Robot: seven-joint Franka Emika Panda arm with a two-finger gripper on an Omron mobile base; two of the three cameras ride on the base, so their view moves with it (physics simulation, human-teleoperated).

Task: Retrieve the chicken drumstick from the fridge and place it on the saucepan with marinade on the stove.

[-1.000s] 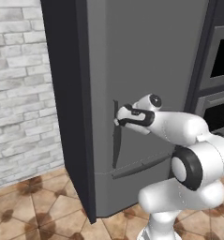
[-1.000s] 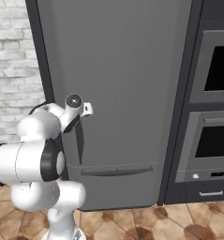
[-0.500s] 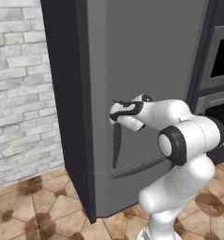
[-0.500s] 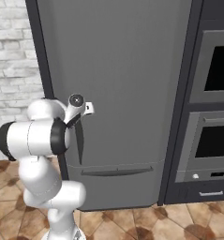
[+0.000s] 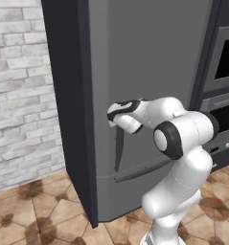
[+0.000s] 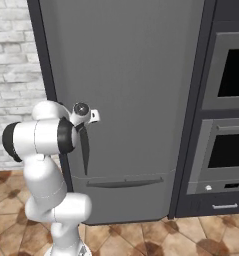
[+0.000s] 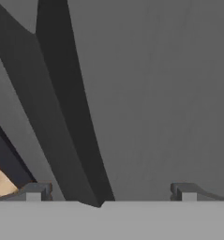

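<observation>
Tall grey matte fridge [image 6: 136, 100] is closed; the chicken drumstick is presumably inside, can't confirm. Hand [image 5: 117, 115] sits at the top of the long thin dark door handle [image 6: 84, 152], fingers spread wide, fingertips [image 7: 34, 191] either side of the bar with nothing pinched. Handle looks rigid, smooth and narrow: likely slippery, so grip squarely across the bar. Door probably heavy, with seal resistance; expect a firm pull along the hinge arc. Dark wall oven [image 6: 226, 120] stands just beside the fridge.
</observation>
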